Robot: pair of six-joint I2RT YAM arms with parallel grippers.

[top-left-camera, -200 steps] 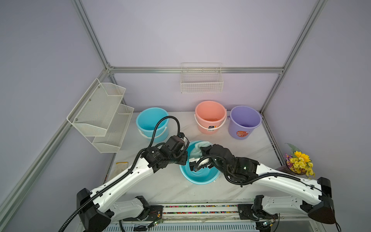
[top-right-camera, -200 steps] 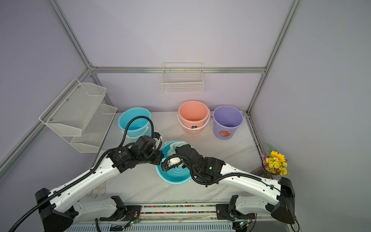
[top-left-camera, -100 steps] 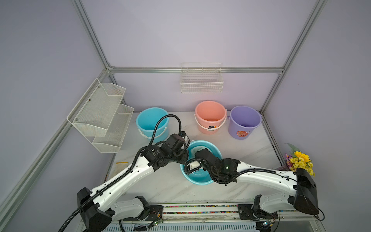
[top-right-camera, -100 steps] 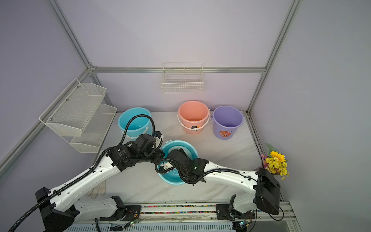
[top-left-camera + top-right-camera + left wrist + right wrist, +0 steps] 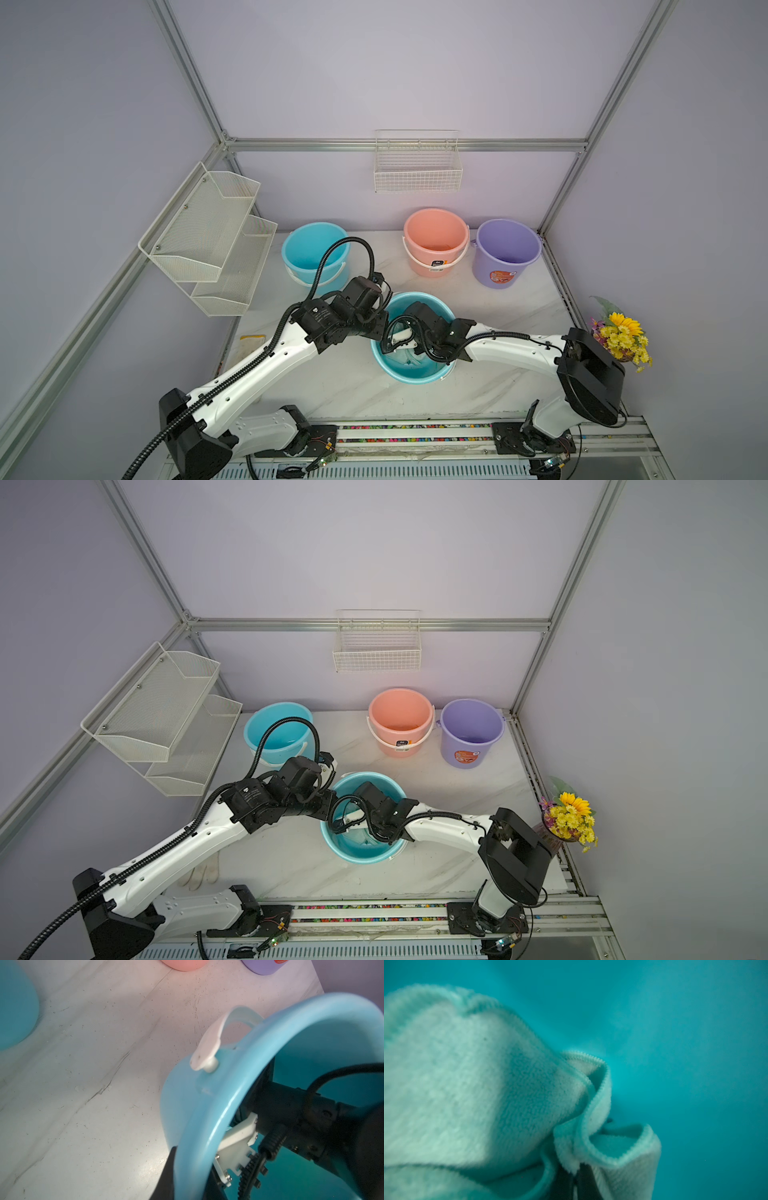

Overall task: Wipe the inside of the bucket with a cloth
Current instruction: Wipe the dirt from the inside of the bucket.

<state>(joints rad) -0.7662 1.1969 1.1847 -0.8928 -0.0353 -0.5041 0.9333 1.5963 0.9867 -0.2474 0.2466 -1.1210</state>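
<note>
Bucket point(image 5: 415, 374) sits mid-table point(image 5: 332, 386), between the two arms. Left gripper point(image 5: 380, 330) is clamped on the rim, which runs between its fingers in the left wrist view. That's likely to pin the bucket so wiping doesn't shove it around. Right gripper point(image 5: 573, 1183) is deep inside the bucket, jaws together, pinching the cloth point(image 5: 467, 1084). Cloth is bunched, with folds bulging ahead of the fingertips, at or very near the teal inner wall. It's too blurred to confirm contact. It's probably held that way so fabric, not fingers, meets the wall. In both top views the right wrist hides most of the cloth. Looks like mid-wipe, low in the bucket. Back buckets point(image 5: 435, 241) and glove point(image 5: 203, 870) are well apart and not involved.
</note>
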